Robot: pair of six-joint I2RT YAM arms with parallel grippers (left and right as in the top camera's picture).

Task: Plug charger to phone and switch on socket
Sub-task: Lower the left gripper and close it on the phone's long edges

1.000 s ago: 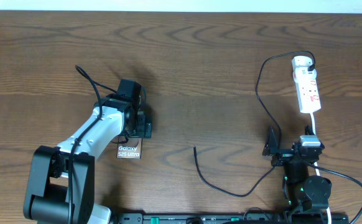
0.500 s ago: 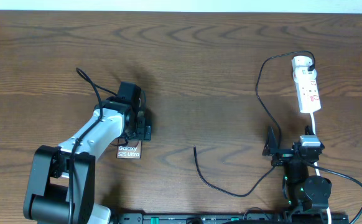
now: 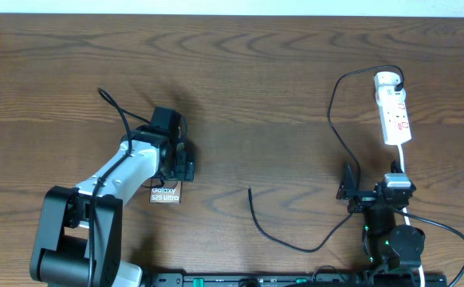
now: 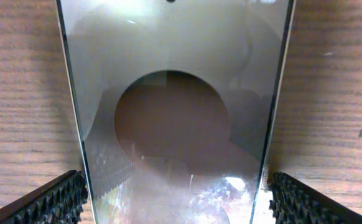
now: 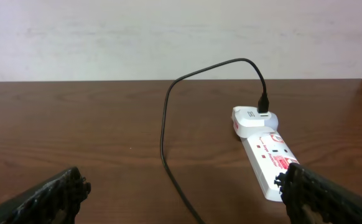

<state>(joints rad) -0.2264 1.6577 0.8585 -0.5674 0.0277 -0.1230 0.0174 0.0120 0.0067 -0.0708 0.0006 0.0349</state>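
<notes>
The phone (image 3: 166,193) lies flat on the table with its white "Galaxy" lettering showing; its far part is hidden under my left arm. In the left wrist view its glossy face (image 4: 175,124) fills the space between my toothed fingers (image 4: 50,202). My left gripper (image 4: 178,200) straddles the phone, open, with a thin gap at each edge. The charger cable (image 3: 296,243) runs from its free tip (image 3: 250,190) past my right gripper (image 3: 374,188) up to the socket (image 3: 394,112). Its plug (image 5: 263,106) sits in the socket (image 5: 268,158). My right gripper (image 5: 181,199) is open and holds nothing.
The socket's white cord (image 3: 403,163) runs down beside my right arm. The charger cable (image 5: 167,118) loops across the wood ahead of the right fingers. A pale wall (image 5: 168,37) bounds the table's far edge.
</notes>
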